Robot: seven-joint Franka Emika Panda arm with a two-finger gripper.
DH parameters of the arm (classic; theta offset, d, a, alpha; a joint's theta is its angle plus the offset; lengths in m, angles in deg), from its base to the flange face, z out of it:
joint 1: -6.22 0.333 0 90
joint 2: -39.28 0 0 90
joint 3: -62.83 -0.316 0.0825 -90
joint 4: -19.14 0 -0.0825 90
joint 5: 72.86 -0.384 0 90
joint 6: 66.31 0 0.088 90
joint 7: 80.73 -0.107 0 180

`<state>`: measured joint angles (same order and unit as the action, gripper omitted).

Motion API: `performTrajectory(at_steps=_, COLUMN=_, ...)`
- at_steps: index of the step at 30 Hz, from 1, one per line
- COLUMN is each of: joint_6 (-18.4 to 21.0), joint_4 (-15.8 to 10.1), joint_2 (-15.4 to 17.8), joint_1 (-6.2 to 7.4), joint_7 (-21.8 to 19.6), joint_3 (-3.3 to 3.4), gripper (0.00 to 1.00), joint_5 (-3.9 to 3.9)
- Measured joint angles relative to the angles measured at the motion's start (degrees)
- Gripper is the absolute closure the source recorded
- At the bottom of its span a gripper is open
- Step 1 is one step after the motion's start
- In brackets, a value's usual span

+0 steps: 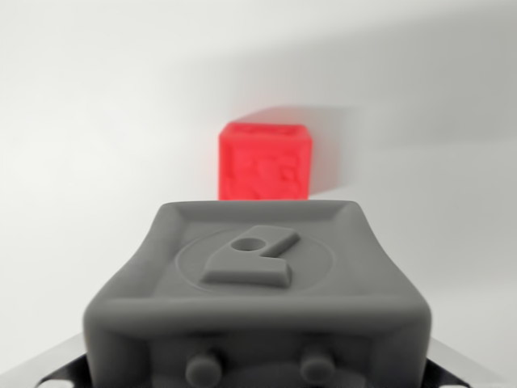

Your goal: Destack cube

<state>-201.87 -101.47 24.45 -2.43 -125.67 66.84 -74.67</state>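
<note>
We see a grey cube (257, 299) w/ an embossed logo (unreadable), close up. Red cube (265, 162) sits behind on the white counter (97, 145). Tool's state: can't tell.

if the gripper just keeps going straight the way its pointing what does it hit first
Most likely the red cube with embossed faces, centred ahead of the dark grey moulded cube on the plain white surface. Depth is unclear and the fingertips aren't visible.

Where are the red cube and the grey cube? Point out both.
red cube (265, 162), wrist view, on its front face.
grey cube (254, 259), wrist view, on the raised emblem of its top face.
</note>
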Motion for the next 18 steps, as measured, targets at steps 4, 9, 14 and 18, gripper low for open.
performTrajectory(at_steps=4, joint_6=0.3, joint_4=-0.3, joint_2=0.8, joint_1=0.0, joint_7=0.0, joint_3=0.05, gripper=1.0, joint_5=0.02)
performTrajectory(at_steps=9, joint_6=-0.7, joint_4=-2.0, joint_2=0.8, joint_1=-0.04, joint_7=0.0, joint_3=0.27, gripper=1.0, joint_5=0.03)
performTrajectory(at_steps=14, joint_6=-2.0, joint_4=-3.7, joint_2=1.2, joint_1=-0.07, joint_7=0.0, joint_3=0.5, gripper=1.0, joint_5=0.03)
performTrajectory(at_steps=18, joint_6=-2.9, joint_4=-4.9, joint_2=1.6, joint_1=-0.09, joint_7=0.0, joint_3=0.68, gripper=1.0, joint_5=0.03)
